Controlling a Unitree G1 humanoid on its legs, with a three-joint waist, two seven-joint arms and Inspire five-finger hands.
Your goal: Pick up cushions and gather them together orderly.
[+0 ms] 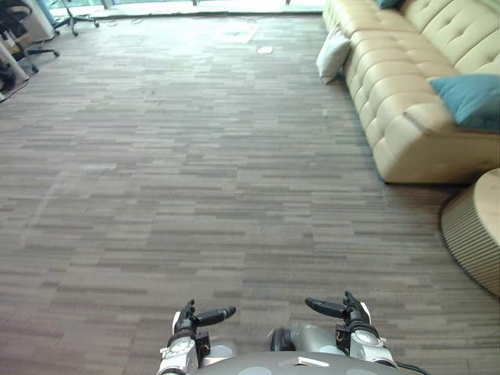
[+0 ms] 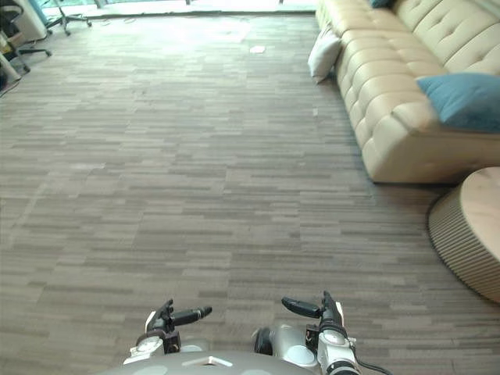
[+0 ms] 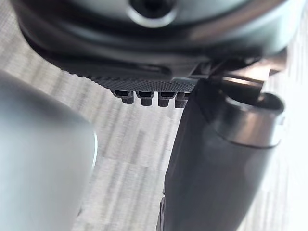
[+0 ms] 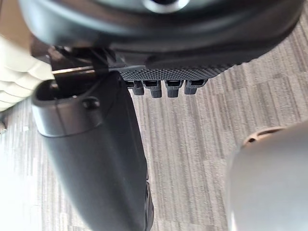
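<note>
Eye view: left hand (image 1: pixel 191 320) and right hand (image 1: pixel 349 311) hang low and empty; the white cushion (image 1: pixel 333 53) leans on the sofa (image 1: pixel 406 101) far ahead-right of the right hand, the blue cushion (image 1: pixel 473 100) lies on the seat well to its right, and the round table (image 1: pixel 478 234) sits nearer on that side, so heading straight for the blue one likely clips it. Left wrist view: fingers (image 3: pixel 144 97) relaxed, grasping nothing, carpet (image 3: pixel 130 159) past them. Right wrist view: same loose empty hand; a floppy cushion could slip from a one-hand pinch.

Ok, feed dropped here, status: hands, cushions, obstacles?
Left hand and right hand open, holding nothing. White cushion on the floor against the sofa; teal cushion up on it. Round table by the sofa's near end.
</note>
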